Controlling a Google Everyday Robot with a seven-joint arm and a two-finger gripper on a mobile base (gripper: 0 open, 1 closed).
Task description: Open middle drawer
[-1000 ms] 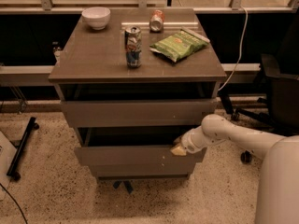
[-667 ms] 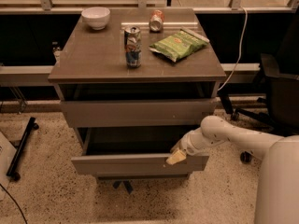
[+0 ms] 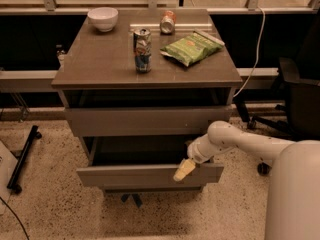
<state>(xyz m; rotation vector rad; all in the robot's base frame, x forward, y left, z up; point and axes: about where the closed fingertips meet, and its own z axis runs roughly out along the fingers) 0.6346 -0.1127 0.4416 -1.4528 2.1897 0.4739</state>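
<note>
- Middle drawer [image 3: 140, 175]: it stands pulled out from the cabinet, front well forward of the drawer front above [image 3: 145, 121]. A broad band of its interior shows behind the front.
- Claw [image 3: 184, 170]: it sits at the top edge of the middle drawer's front, right of centre, touching or hooked on that edge. It is wide open; you cannot tell how it bears on the edge.
- Arm [image 3: 240, 141]: reaches in from the right, low, wrist angled down to the drawer.
- Progress, as a judgement: the opening is largely done, since the drawer is clearly open. What is left, if anything, is a little more pull to reach full travel, then backing the arm off. You cannot see where the drawer's stop lies, so full extension is unconfirmed.
- Surface [image 3: 100, 64] on top carries a white bowl [image 3: 103, 19], an upright can [image 3: 142, 50], a toppled can [image 3: 168, 22] and a green snack bag [image 3: 191, 47]. All but the upright can sit well back from the front edge.
- Hidden or unclear:
  - The drawer's interior is in deep shadow; contents, if any, cannot be made out.
  - Whatever lies below the pulled-out front is covered by it.
  - A dark gap runs under the surface above the upper front; you cannot tell if that is a recess or a drawer ajar.
  - The robot's body is cut off at the right and bottom edges.
</note>
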